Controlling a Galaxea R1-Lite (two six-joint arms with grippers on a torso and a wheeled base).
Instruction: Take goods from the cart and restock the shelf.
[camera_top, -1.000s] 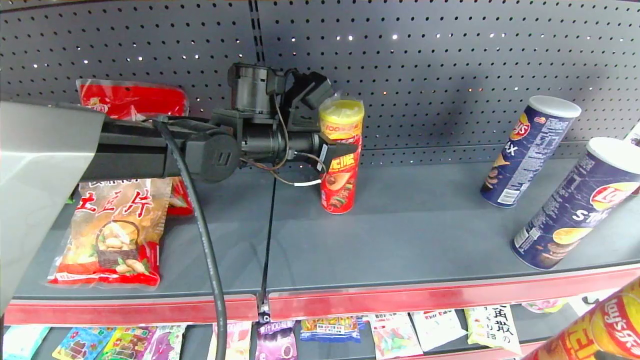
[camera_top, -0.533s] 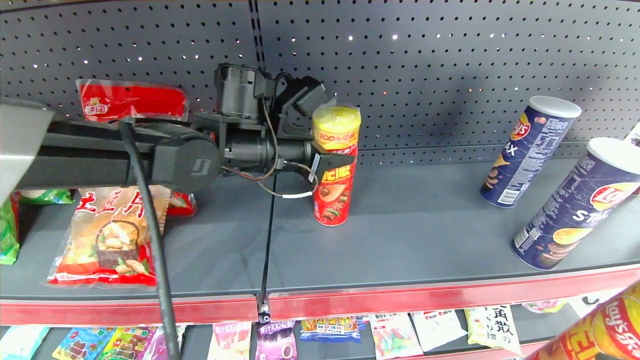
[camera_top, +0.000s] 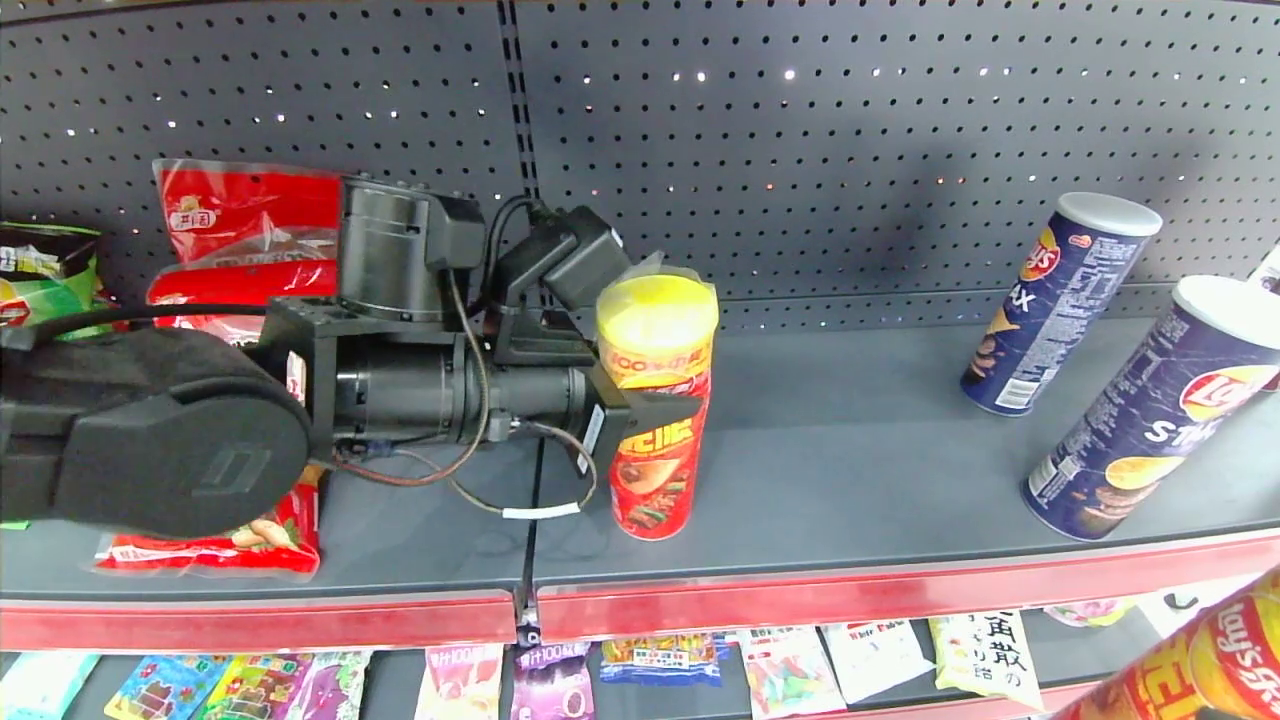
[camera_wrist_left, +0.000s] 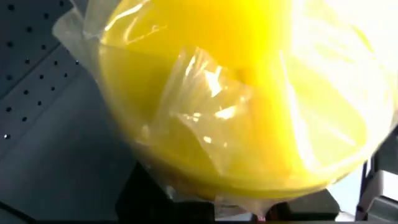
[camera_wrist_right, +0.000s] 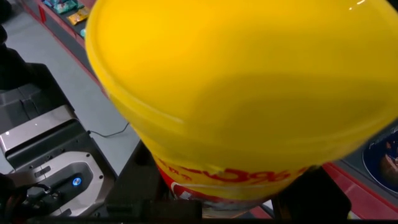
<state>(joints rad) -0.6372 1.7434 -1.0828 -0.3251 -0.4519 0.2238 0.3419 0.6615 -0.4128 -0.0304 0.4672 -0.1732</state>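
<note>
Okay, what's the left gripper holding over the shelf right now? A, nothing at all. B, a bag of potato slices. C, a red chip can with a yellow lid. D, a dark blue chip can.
C: the left gripper is closed around the red can with the yellow lid, while the two blue cans stand apart on the right.

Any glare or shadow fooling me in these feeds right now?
Head view: light pinpricks through the pegboard, a soft shadow on it above the blue cans. Left wrist view: white glare on the plastic wrap over the yellow lid of the red can held by the left gripper. Right wrist view: the second can has a shadow across part of its yellow lid, with a faint sheen.
</note>
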